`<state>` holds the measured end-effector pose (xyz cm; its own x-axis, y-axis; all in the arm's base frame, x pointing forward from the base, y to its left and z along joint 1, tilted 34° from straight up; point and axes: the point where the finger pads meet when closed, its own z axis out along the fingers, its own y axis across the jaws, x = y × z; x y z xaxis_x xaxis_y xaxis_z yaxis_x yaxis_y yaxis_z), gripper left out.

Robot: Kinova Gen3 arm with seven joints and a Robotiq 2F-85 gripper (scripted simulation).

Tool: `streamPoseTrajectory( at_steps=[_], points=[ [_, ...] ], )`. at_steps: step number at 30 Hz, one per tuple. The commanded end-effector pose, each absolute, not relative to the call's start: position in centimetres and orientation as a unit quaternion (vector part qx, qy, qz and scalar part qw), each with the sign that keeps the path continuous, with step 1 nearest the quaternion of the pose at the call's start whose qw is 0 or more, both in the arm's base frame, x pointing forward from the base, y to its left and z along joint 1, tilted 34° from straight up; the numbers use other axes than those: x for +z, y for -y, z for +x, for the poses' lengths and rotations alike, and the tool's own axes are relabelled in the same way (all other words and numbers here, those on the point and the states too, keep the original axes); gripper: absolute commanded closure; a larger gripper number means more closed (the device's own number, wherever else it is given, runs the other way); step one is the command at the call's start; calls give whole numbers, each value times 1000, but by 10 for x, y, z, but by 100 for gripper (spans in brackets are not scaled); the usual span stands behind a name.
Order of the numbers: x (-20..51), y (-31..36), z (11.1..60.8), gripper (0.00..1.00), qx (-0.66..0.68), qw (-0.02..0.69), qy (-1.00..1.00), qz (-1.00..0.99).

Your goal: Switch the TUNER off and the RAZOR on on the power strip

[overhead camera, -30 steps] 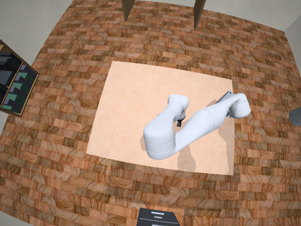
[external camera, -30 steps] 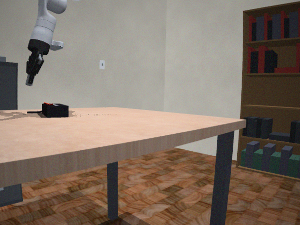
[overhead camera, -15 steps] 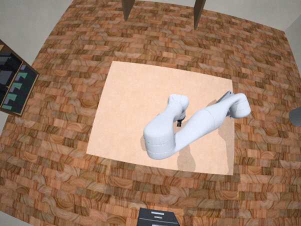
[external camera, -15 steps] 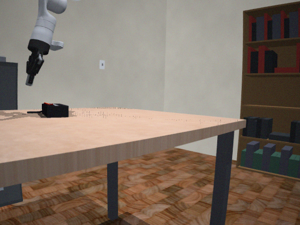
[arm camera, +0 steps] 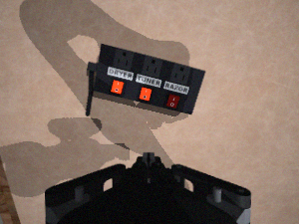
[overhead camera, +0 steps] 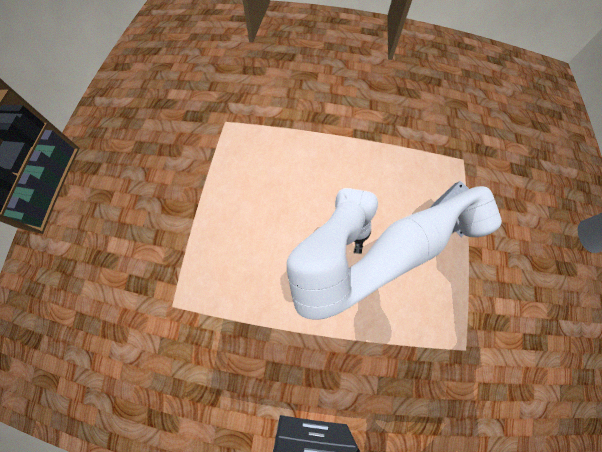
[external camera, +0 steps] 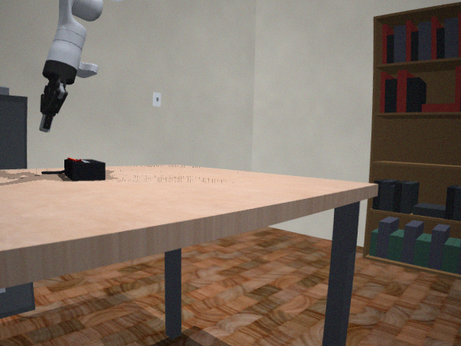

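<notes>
The black power strip [arm camera: 147, 81] lies flat on the table, right way up, with three labelled switches. The DRYER switch [arm camera: 116, 88] and the TUNER switch [arm camera: 146, 93] glow bright orange. The RAZOR switch [arm camera: 172, 102] is dark red. A black cable [arm camera: 89, 91] leaves the strip's left end. My gripper [arm camera: 149, 159] is shut and empty, with its fingertips together. It hangs well above the strip in the exterior view [external camera: 46, 124], where the strip [external camera: 84, 169] sits near the table's far left. In the overhead view my arm hides the strip, and only the gripper tip [overhead camera: 358, 247] shows.
The white arm [overhead camera: 380, 250] bends over the right half of the table. A bookshelf [external camera: 417, 134] stands to the right of the table, a dark cabinet [external camera: 11, 130] behind the strip at left.
</notes>
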<state>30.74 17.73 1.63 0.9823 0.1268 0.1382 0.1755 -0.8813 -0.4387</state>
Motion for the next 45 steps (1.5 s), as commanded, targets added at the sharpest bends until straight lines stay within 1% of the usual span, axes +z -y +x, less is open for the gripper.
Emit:
streamPoseTrajectory(
  at_steps=[1,7,8,45],
  points=[
    [17,-177,308,100,-53,231,78,-968],
    [17,-177,308,100,-53,231,78,-968],
    [17,-177,308,0,-53,231,78,-968],
    [17,-178,308,0,-55,232,80,-968]
  ],
)
